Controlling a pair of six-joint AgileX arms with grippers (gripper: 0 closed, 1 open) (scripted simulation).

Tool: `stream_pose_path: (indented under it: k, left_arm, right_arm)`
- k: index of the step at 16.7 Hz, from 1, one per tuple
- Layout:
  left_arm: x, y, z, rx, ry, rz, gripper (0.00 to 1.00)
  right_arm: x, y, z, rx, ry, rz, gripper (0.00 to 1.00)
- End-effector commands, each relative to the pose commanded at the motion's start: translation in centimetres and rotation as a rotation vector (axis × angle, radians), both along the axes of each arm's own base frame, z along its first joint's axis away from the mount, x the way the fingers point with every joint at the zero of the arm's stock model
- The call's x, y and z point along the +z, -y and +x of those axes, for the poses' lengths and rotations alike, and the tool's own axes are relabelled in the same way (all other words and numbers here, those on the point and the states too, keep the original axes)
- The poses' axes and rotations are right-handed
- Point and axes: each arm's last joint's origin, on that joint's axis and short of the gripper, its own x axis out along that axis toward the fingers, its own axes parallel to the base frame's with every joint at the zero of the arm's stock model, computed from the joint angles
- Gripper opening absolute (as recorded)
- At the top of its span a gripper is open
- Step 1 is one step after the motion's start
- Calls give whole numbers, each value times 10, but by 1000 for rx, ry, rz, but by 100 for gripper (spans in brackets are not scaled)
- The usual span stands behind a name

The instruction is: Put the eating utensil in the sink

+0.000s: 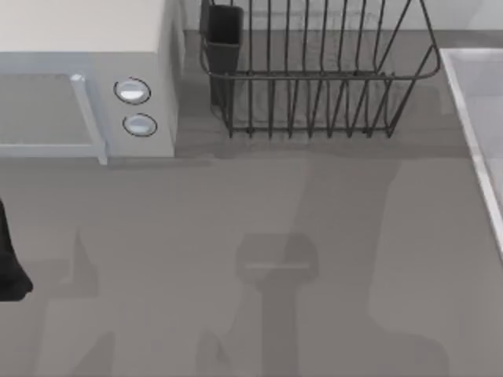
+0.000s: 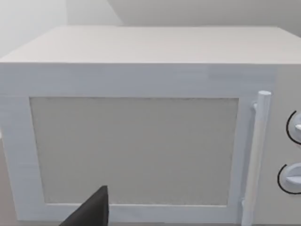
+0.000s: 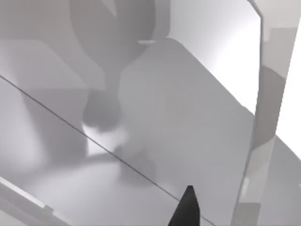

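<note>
The sink (image 1: 475, 135), a pale basin with a thin raised white rim, lies along the table's right edge. The right wrist view looks down into the sink (image 3: 197, 122), where shadows fall across its smooth floor. A dark tip of my right gripper (image 3: 186, 210) hangs over that floor. The eating utensil is out of view. A dark part of my left arm (image 1: 9, 267) sits at the table's far left edge. My left gripper (image 2: 92, 212) faces the microwave door from close by.
A white microwave (image 1: 86, 86) with two round knobs stands at the back left, its door (image 2: 134, 150) shut. A dark wire dish rack (image 1: 314, 71) with a black cup (image 1: 223, 35) in its corner stands at the back middle. Grey tabletop (image 1: 259, 236) spreads in front.
</note>
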Motion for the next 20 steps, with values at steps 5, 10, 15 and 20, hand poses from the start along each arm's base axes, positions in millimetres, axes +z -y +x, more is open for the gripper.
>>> stream_pose_path:
  k: [5,10,15,20]
  left_arm:
    - [0,0,0,0,0,0,100]
    - [0,0,0,0,0,0,100]
    - [0,0,0,0,0,0,100]
    - [0,0,0,0,0,0,100]
  right_arm:
    - [0,0,0,0,0,0,15]
    - [0,0,0,0,0,0,53]
    - [0,0,0,0,0,0,90]
    - [0,0,0,0,0,0,100]
